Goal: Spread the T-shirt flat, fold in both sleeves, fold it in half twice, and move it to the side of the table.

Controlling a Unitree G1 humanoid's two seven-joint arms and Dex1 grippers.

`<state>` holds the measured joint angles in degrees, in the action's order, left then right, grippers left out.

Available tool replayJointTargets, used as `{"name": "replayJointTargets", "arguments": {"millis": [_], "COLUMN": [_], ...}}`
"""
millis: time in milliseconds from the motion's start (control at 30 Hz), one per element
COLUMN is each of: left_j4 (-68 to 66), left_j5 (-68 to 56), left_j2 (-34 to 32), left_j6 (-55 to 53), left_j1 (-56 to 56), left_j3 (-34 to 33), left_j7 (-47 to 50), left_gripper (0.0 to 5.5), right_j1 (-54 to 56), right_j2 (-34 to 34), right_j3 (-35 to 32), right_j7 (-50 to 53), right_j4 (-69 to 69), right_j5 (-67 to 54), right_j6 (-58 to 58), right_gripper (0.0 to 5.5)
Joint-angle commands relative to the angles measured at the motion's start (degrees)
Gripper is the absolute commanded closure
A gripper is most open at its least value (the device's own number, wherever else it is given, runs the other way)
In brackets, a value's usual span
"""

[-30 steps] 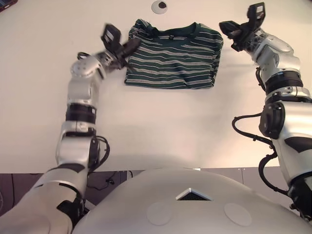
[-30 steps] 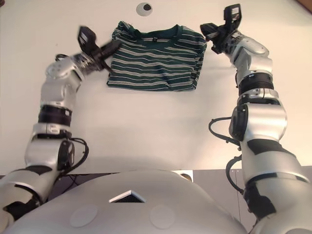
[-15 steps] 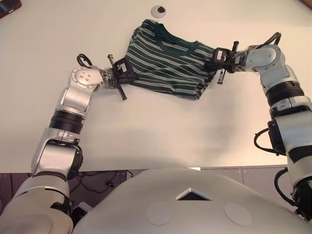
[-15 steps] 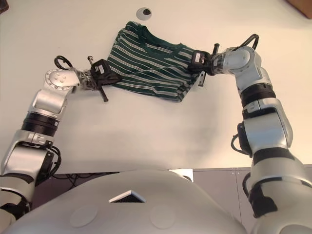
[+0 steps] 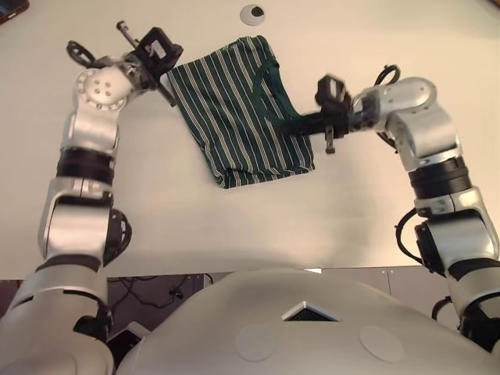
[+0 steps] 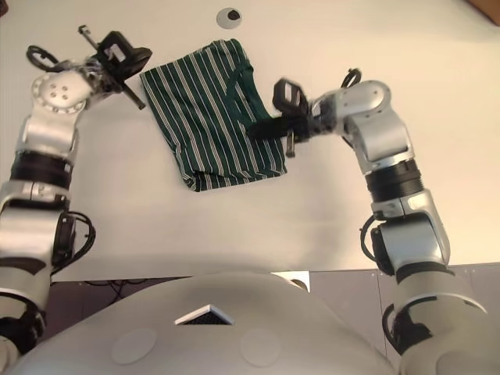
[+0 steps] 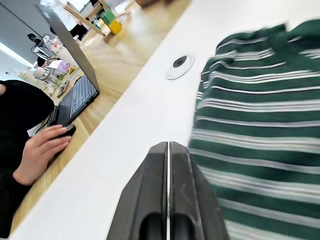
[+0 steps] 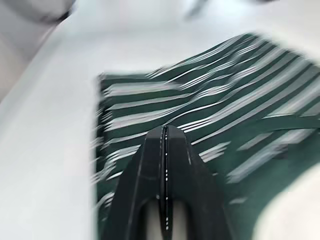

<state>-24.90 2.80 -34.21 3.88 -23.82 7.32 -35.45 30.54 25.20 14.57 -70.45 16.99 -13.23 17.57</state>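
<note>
Bench: a plain white top (image 5: 234, 219) is seen, spread wide around the left tool (image 7: 168, 146) and the right tool (image 8: 164, 129).
T-shirt: a dark green one with pale stripes (image 5: 238, 109) is laid folded and flat on the bench between the two tools. One far corner is found just beside the left tool, and the opposite side is overlapped by the right tool.
T-shirt's near end: a slightly rucked folded edge is shown, well apart from the left tool.
Cable port: a small round disc (image 5: 251, 12) is set into the bench past the T-shirt's far edge, well apart from both tools.
</note>
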Motion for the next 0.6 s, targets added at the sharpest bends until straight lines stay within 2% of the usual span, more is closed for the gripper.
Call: {"name": "replayJointTargets", "arguments": {"millis": [33, 100, 133, 267, 367, 467, 600], "left_j4": [19.4, 25.0, 27.7, 36.1, 41.0, 43.1, 45.7], "left_j5": [-3.4, -4.2, -4.8, -3.8, -1.1, 1.9, 7.2], "left_j2": [-3.1, -4.5, -5.3, -8.7, -10.2, -9.1, -10.0], "left_j6": [-7.0, -10.0, -11.2, -13.1, -13.0, -13.3, -13.8], "left_j1": [15.2, 20.5, 23.2, 32.7, 35.7, 36.6, 40.1], "left_j3": [-2.8, -3.8, -5.0, -7.1, -3.0, 0.2, 4.8], "left_j7": [-2.6, -3.5, -3.9, -5.0, -7.2, -6.2, -6.2], "left_gripper": [5.50, 5.50, 5.32, 4.83, 4.37, 3.95, 3.95], "right_j1": [1.1, -0.7, -1.4, -3.2, -7.1, -8.6, -11.8], "right_j2": [0.8, 2.9, 4.3, 8.9, 12.7, 12.4, 12.9], "right_j3": [-2.7, -3.0, -2.5, -0.7, 0.4, 1.5, 2.5], "right_j7": [3.8, 3.0, 2.6, -1.5, -1.9, -0.5, -0.5], "right_j4": [5.2, 6.1, 7.3, 13.2, 15.9, 17.8, 14.0], "right_j5": [2.5, 3.3, 5.1, 9.7, 13.3, 15.7, 15.8], "right_j6": [-8.1, -12.0, -16.0, -27.5, -36.7, -43.6, -48.2], "right_gripper": [5.48, 5.48, 5.50, 4.85, 4.36, 3.90, 3.90]}}
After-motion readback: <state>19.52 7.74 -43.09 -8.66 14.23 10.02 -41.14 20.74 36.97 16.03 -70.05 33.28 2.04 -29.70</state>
